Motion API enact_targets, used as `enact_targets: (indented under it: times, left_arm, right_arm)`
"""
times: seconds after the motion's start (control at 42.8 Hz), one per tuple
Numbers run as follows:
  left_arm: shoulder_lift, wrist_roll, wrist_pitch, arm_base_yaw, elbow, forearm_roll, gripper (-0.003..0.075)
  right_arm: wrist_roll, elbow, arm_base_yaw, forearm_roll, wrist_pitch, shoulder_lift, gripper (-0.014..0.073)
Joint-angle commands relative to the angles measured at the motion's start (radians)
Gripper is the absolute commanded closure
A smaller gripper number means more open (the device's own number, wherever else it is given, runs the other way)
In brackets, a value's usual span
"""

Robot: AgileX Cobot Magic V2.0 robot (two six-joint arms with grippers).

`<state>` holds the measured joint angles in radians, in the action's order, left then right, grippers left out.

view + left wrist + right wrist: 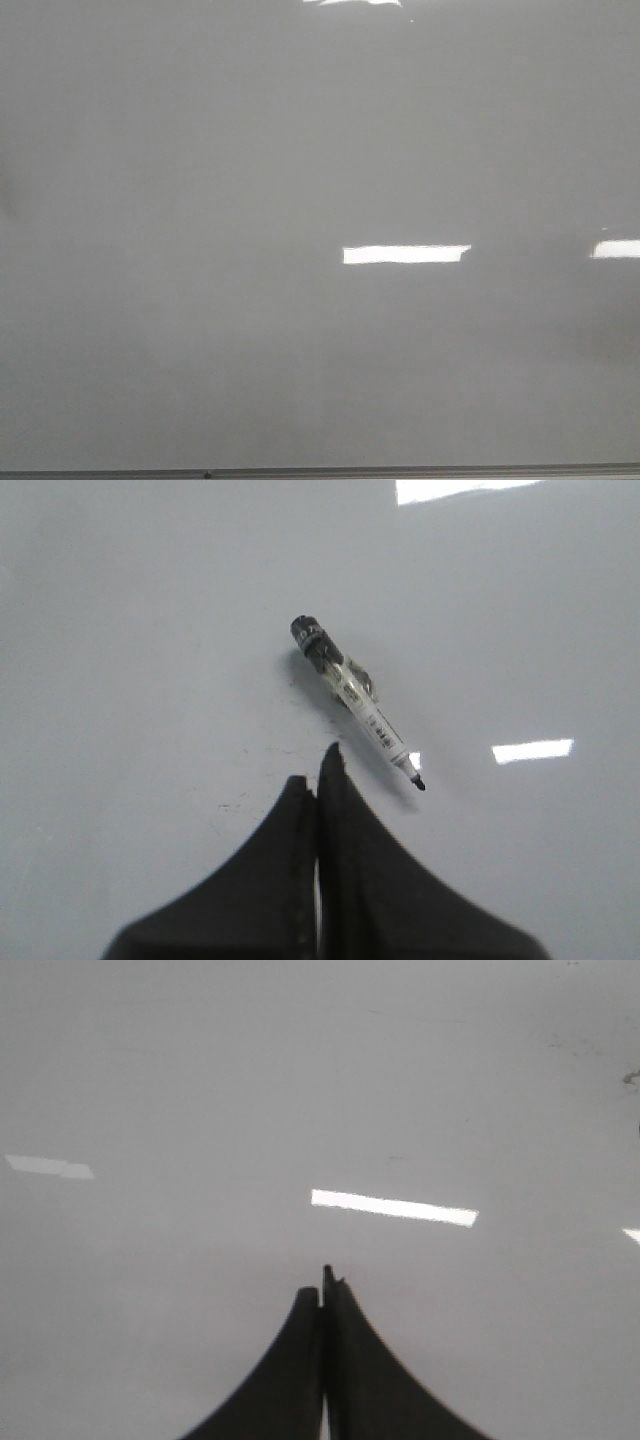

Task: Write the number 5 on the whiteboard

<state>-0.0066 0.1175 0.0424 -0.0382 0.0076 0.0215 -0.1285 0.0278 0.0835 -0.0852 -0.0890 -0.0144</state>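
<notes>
Pale grey and glossy, the whiteboard (200,300) fills the front view, with its dark edge strip along the near side and only bright glare patches on it; no number 5 is drawn anywhere that the pictures show, so the writing is, I judge, not yet begun. On the left side, the left gripper (318,770) has its two dark fingers pressed together with nothing between them, and it hovers over the board. A marker (358,702) lies flat on the board just beyond these fingertips, uncapped, its black tip pointing to the near side and its dark end to the far side; it is close to the fingers but not touching them. A few faint dark specks are on the board beside the fingertips. On the right, the right gripper (325,1278) is also clenched and empty, over bare board. The risk I see is in the pick-up: the marker is round and lies on a slippery surface, so closed or badly centred fingers may push it and make it roll away, or the wet tip may smear a stray line on the board.
</notes>
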Motion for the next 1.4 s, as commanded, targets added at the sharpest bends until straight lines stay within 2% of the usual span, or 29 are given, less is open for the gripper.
enact_targets:
  times: [0.0, 0.117, 0.187, 0.468, 0.748, 0.819, 0.889, 0.959, 1.029, 1.099, 1.146, 1.216, 1.38]
  left_arm:
    - [-0.013, -0.001, -0.122, 0.006, 0.003, 0.001, 0.0741]
    - [-0.013, -0.001, -0.199, 0.004, -0.008, 0.029, 0.0741]
    - [-0.011, -0.001, -0.188, 0.004, -0.044, 0.085, 0.0741]
    - [0.149, -0.001, 0.126, 0.004, -0.285, 0.095, 0.0741]
    - [0.295, -0.001, 0.129, 0.004, -0.321, 0.101, 0.074]
    - [0.3, -0.001, 0.126, 0.004, -0.321, 0.101, 0.0732]
    - [0.3, -0.001, 0.126, 0.004, -0.321, 0.101, 0.067]
    - [0.3, -0.001, 0.126, 0.004, -0.321, 0.101, 0.0514]
    - [0.3, -0.001, 0.116, 0.004, -0.319, 0.101, 0.0299]
    - [0.3, -0.001, 0.089, 0.004, -0.307, 0.103, 0.0139]
    - [0.3, -0.001, 0.059, 0.004, -0.301, 0.132, 0.0073]
    - [0.305, -0.001, 0.059, 0.004, -0.303, 0.21, 0.0039]
    - [0.429, -0.001, 0.084, 0.004, -0.326, 0.344, 0.0069]
  right_arm:
    - [-0.013, -0.026, 0.001, -0.005, 0.101, -0.015, 0.0664]
    - [-0.013, -0.091, 0.001, -0.007, 0.068, -0.014, 0.0664]
    - [-0.013, -0.145, 0.001, -0.007, 0.026, -0.011, 0.0664]
    - [0.005, -0.376, 0.001, -0.007, -0.167, 0.189, 0.0655]
    - [0.005, -0.421, 0.001, -0.008, -0.126, 0.332, 0.065]
    - [0.005, -0.421, 0.001, -0.008, -0.123, 0.331, 0.0612]
    - [0.005, -0.421, 0.001, -0.008, -0.12, 0.331, 0.051]
    - [0.005, -0.421, 0.001, -0.008, -0.119, 0.331, 0.0364]
    - [0.005, -0.421, 0.001, -0.008, -0.119, 0.331, 0.0214]
    - [0.005, -0.421, 0.001, -0.008, -0.119, 0.331, 0.0118]
    - [0.005, -0.421, 0.001, -0.008, -0.119, 0.331, 0.0079]
    - [0.005, -0.421, 0.001, -0.008, -0.119, 0.331, 0.0064]
    - [0.005, -0.421, 0.001, -0.008, -0.115, 0.331, 0.0069]
